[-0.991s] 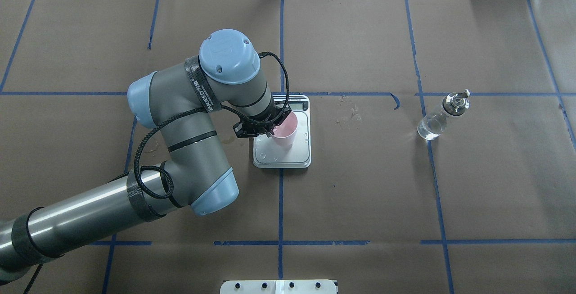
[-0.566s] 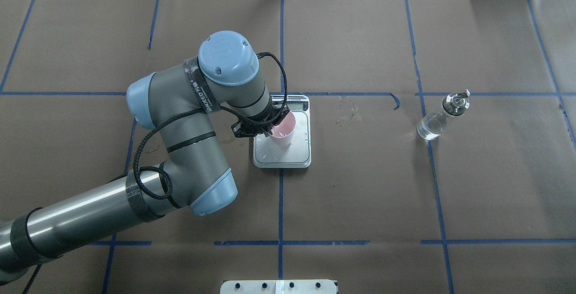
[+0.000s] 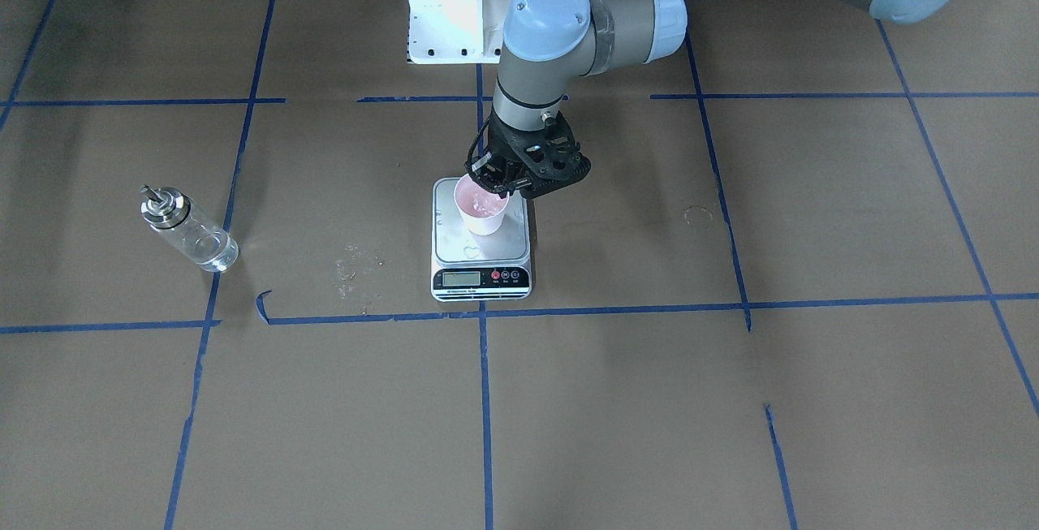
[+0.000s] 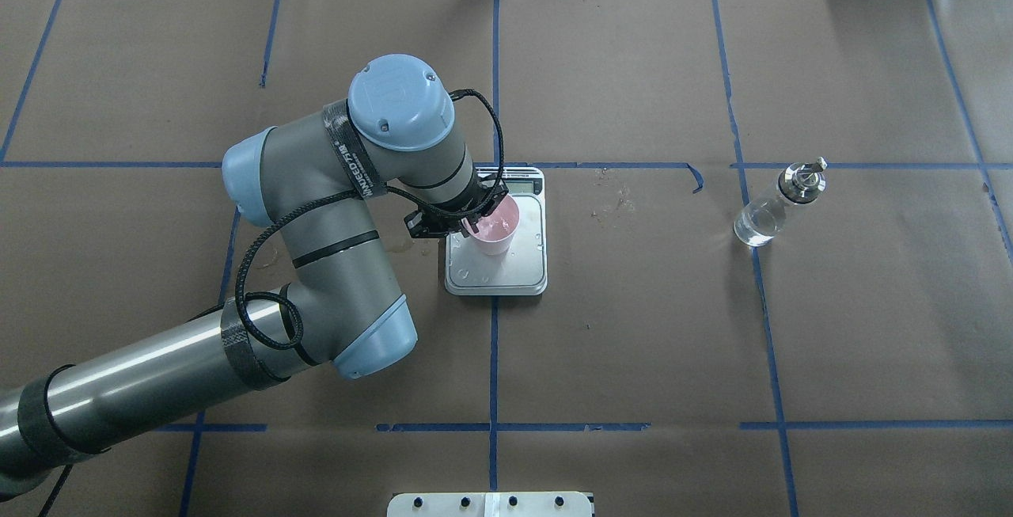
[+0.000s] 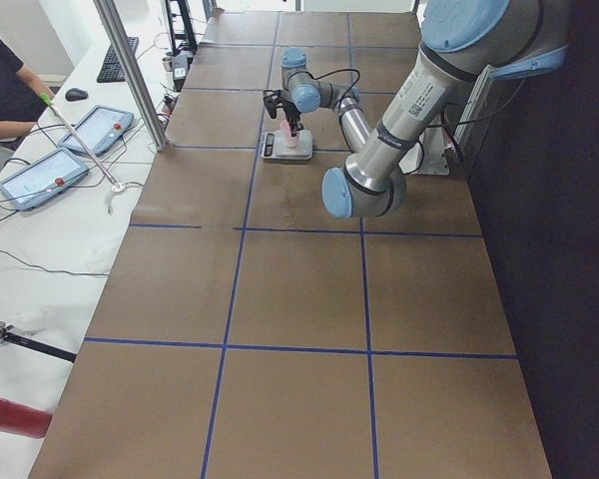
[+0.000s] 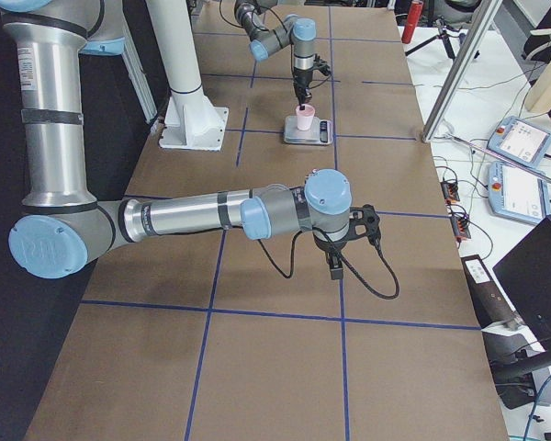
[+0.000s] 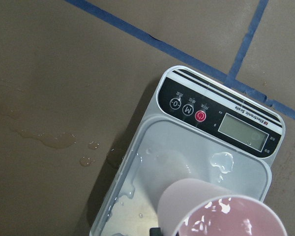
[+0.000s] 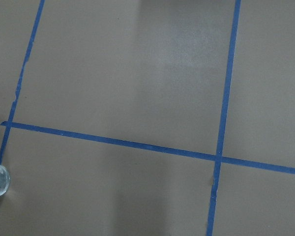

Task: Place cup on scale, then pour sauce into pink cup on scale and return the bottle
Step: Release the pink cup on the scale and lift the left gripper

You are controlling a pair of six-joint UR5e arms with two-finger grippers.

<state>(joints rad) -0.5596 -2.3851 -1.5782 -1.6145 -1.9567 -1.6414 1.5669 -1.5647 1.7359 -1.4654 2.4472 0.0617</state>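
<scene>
The cup (image 4: 496, 226) is upright on the scale (image 4: 526, 273), near its display, and the left end effector (image 4: 465, 223) is closed on the cup's rim. The wrist hides its fingertips, and whether the cup's base touches the platform is unclear. The right end effector (image 6: 336, 265) hangs far from the scale, and I cannot tell its state. The bottle (image 4: 772, 208) stands on the tabletop (image 4: 633, 343), well apart from the scale. Droplets (image 7: 221, 160) wet the platform.

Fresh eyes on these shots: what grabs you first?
The left gripper pinches the rim of a small white paper cup with a pink inside, on a wet silver-grey digital scale at mid-table. A clear glass bottle with a metal spout stands alone far toward the robot's right.
</scene>
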